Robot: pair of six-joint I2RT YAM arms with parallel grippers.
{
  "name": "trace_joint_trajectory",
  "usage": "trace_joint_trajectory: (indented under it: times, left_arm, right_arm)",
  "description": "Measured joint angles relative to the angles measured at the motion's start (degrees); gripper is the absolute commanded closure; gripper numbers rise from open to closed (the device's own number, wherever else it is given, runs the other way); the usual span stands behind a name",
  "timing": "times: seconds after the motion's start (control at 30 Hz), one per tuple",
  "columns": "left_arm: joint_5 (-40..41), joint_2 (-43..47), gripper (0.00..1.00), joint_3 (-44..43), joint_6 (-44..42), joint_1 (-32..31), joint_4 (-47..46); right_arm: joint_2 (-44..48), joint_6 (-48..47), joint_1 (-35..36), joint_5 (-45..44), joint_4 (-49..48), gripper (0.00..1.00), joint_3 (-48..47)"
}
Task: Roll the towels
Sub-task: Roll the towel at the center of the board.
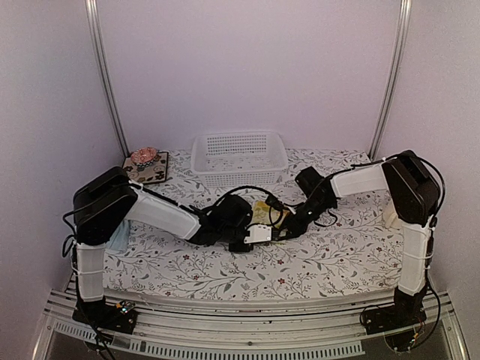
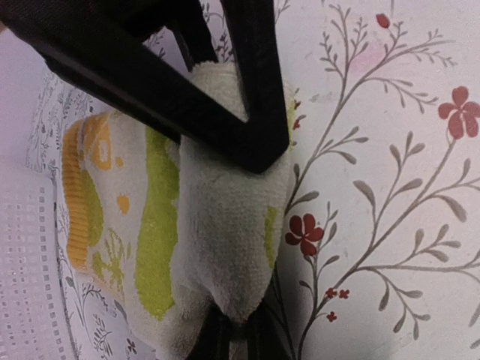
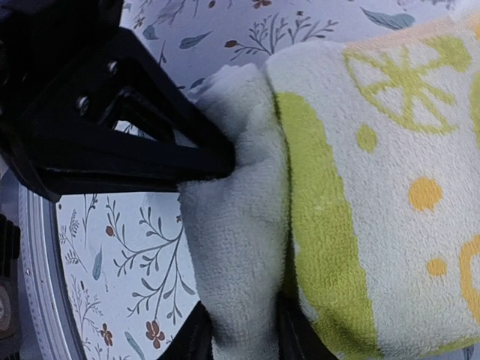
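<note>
The left gripper (image 2: 247, 240) is pressed together on the turned-over edge of the yellow-green towel (image 2: 161, 225). Both black fingers show close together at the bottom edge of the left wrist view. The pale fold is squeezed between them. The right gripper (image 3: 217, 247) straddles the other end of that fold, with its two fingertips apart at the bottom edge of its view. Whether the fold is clamped there or merely bracketed cannot be told.

The step in hand is judged to be an early turn of the roll on this towel, since most of the cloth is seen lying flat. The next move would call for both ends to be carried over together toward the flat part, so that the roll is kept straight and tight.

The towel is thick looped terry, soft and slumping. Its underside is pale, and its face is printed with lime bands, orange stripes, dots and a citrus-slice motif. The rolled part forms a plump, rounded tube. The fingers are hard, matte and angular.

The table cover (image 2: 390, 225) is smooth and printed with grey sprigs and small red flowers. In the overhead view the towel lies mid-frame, just below a white mesh basket (image 1: 238, 177). What appears to be the pale blue towel (image 1: 120, 238) is partly hidden at lower left.
</note>
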State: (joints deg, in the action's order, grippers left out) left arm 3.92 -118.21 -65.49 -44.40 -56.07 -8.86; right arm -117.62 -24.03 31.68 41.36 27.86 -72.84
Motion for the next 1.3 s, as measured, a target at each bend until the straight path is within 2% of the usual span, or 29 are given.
trace_joint_trajectory:
  times: [0.17, 0.23, 0.3, 0.6, 0.83, 1.0, 1.3]
  left_arm:
    - [-3.02, -0.13, 1.0, -4.42, 2.1, 0.09, 8.66]
    - [-4.52, -0.42, 1.0, -6.51, 3.15, 0.13, 12.52]
    - [-6.08, -0.7, 1.0, -8.55, 4.24, 0.2, 16.33]
    - [-12.9, -4.2, 1.0, -18.51, 8.57, 1.51, 30.38]
    - [-19.8, -8.33, 1.0, -26.58, 11.76, 3.45, 38.93]
    - [-24.74, -10.56, 1.0, -30.42, 14.05, 5.14, 42.93]
    - [-32.11, -13.22, 0.99, -34.16, 16.39, 7.37, 46.75]
  right_arm:
    - [3.87, -0.22, -0.02, -4.07, -0.79, 0.53, 2.8]
    - [5.97, -0.22, -0.09, -6.08, -1.53, 0.46, 4.7]
    - [8.59, -0.39, -0.22, -8.63, -2.43, 0.44, 7.06]
    - [22.64, -4.33, -0.31, -15.56, -11.02, 0.43, 19.96]
    - [31.26, -11.47, 1.31, -18.16, -18.53, 0.43, 29.88]
    - [33.48, -17.66, 5.07, -18.91, -21.55, 0.43, 34.29]
    - [33.42, -25.44, 11.17, -23.82, -26.45, 0.44, 35.63]
